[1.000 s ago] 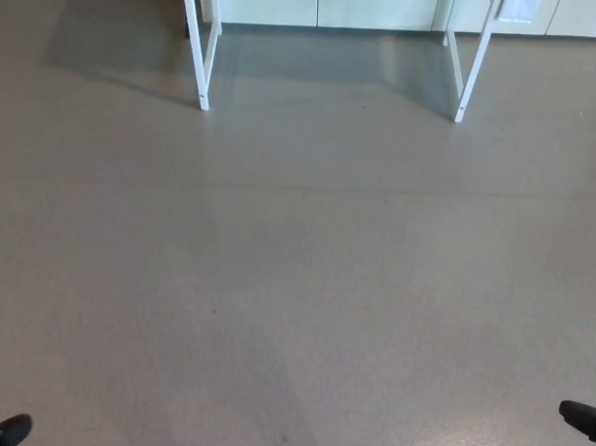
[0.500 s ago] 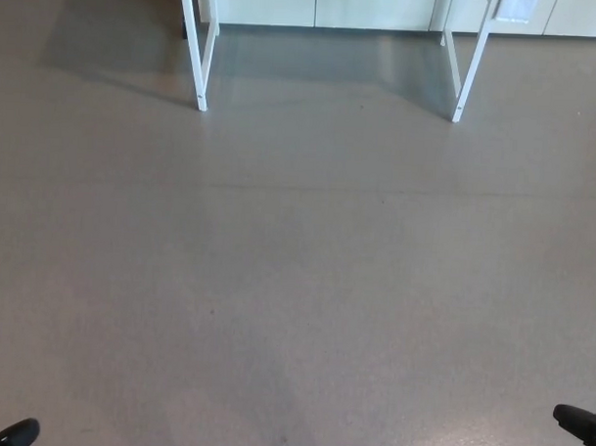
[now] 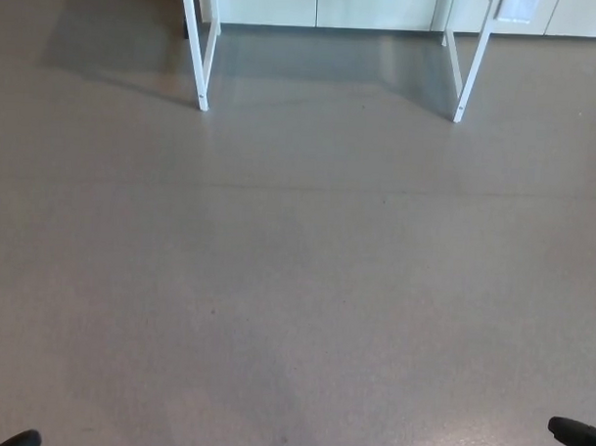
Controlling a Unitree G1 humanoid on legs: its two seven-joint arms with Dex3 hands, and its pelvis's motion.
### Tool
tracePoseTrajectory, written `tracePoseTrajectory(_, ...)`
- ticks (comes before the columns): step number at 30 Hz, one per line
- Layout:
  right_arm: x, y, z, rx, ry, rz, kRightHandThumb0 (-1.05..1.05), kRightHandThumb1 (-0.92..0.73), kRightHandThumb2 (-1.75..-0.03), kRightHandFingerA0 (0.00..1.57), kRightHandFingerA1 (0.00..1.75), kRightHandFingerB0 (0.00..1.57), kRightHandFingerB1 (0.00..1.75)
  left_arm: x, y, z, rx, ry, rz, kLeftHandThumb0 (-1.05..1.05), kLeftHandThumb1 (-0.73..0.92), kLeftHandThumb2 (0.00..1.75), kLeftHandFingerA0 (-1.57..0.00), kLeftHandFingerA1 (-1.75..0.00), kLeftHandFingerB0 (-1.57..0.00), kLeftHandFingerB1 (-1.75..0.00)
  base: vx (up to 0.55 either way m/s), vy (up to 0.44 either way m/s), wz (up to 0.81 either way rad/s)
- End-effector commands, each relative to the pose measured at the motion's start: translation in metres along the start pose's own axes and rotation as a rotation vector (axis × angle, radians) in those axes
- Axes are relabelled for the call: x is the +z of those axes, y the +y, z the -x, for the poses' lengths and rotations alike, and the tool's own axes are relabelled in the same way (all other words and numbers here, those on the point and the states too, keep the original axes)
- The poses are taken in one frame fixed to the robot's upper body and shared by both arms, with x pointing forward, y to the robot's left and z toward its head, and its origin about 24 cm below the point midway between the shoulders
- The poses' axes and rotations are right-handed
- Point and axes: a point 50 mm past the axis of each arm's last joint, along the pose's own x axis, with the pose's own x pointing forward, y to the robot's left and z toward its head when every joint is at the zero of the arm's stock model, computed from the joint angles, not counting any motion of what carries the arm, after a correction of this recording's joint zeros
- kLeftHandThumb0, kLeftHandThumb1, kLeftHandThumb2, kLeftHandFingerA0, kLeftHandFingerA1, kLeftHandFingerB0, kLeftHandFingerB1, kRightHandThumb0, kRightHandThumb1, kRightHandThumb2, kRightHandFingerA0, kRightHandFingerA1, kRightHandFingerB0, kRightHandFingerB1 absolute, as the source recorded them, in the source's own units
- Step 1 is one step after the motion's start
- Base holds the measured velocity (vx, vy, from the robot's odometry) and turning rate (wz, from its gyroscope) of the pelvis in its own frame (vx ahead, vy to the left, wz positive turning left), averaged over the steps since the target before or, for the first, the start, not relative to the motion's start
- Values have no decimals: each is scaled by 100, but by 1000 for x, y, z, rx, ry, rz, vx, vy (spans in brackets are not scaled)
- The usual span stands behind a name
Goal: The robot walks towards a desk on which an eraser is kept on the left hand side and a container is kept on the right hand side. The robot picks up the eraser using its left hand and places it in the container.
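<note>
Neither the eraser nor the container shows in the head view. Only the desk's white legs appear at the top: the left leg (image 3: 198, 53) and the right leg (image 3: 470, 63). The desktop is out of frame. A small black tip of my left hand (image 3: 21, 439) pokes in at the bottom left corner. A black tip of my right hand (image 3: 577, 434) shows at the bottom right edge. Too little of either hand is visible to tell its state.
Grey floor (image 3: 296, 272) stretches between me and the desk. Pale cabinet fronts (image 3: 325, 7) run along the wall behind the desk legs. The desk casts a shadow (image 3: 118, 50) on the floor at the upper left.
Both hand tips have sunk slightly lower at the bottom corners. The desk legs stay at almost the same place in the picture.
</note>
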Motion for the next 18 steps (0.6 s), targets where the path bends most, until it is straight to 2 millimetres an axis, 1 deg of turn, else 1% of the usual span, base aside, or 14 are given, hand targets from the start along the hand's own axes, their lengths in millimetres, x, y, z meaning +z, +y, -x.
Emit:
tracePoseTrajectory(1, -1, -3, 3, -10, -16, 31, -29, -45, -53, 68, 63, 47, 50, 3, 3, 3, -3, -36, -24, -15, 59, 57, -48, -46, -44, -38, 232, -2, -8)
tracePoseTrajectory(5, 0, -2, 3, -7, -15, 27, -27, -46, -54, 67, 63, 47, 50, 3, 3, 4, -6, -39, -28, -17, 58, 57, -48, -47, -45, -38, -60, -8, 22)
tracePoseTrajectory(6, 0, -2, 2, -4, -18, 21, -25, -46, -54, 66, 65, 46, 51, 3, 3, 4, -8, -39, -25, -16, 59, 57, -48, -47, -44, -39, -77, 25, -10)
tracePoseTrajectory(10, 1, -2, 2, -4, -18, 29, -28, -45, -53, 66, 64, 46, 51, 4, 3, 2, -5, -39, -32, -16, 58, 57, -49, -47, -45, -39, 3, 56, -2)
tracePoseTrajectory(13, -1, -2, 2, -7, -16, 27, -27, -45, -54, 69, 64, 46, 51, 4, 2, 3, -2, -36, -41, -16, 58, 57, -50, -47, -47, -39, 85, 240, -21)
tracePoseTrajectory(16, -1, -2, 2, -7, -16, 32, -26, -45, -54, 69, 64, 46, 51, 4, 2, 4, -2, -32, -47, -16, 59, 57, -49, -46, -46, -39, 234, 500, -35)
tracePoseTrajectory(18, -1, -1, 2, -6, -15, 34, -26, -46, -54, 67, 64, 46, 51, 4, 2, 3, -4, -33, -45, -16, 60, 57, -50, -47, -44, -39, 185, 246, 5)
